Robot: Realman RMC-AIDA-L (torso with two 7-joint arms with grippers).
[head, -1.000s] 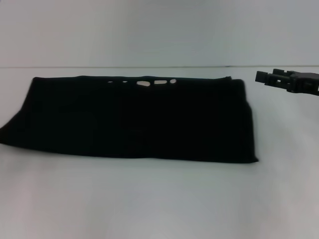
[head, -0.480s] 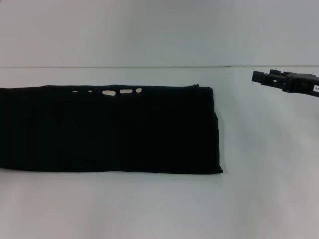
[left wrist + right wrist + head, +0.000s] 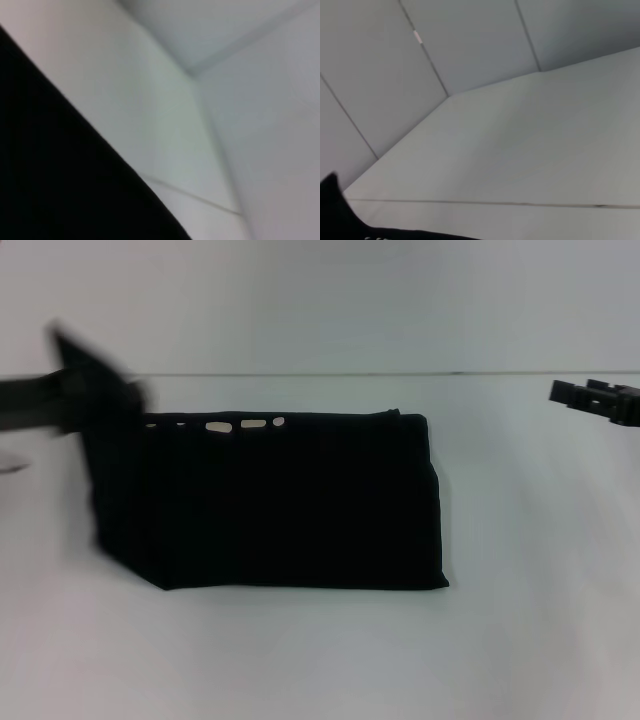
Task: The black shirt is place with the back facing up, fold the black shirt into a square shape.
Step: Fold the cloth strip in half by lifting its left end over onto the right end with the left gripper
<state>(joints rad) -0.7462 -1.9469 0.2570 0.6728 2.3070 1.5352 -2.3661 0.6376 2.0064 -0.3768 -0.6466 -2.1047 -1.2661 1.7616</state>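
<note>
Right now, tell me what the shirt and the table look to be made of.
The black shirt: soft matte cloth, probably knit cotton; it folds flat, and its left end drapes limply where the left gripper lifts it. The table: smooth, hard white surface with a dull finish, perhaps laminate; the exact material is unclear.

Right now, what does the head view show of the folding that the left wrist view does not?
Only the head view shows the large matte black cloth shirt as a whole folded band on the white table, its left end lifted at the blurred left gripper, and the right gripper off to the side, clear of the cloth. Unlike the head view, the left wrist view shows a corner where grey wall panels meet. Both show black cloth against a pale surface.
</note>
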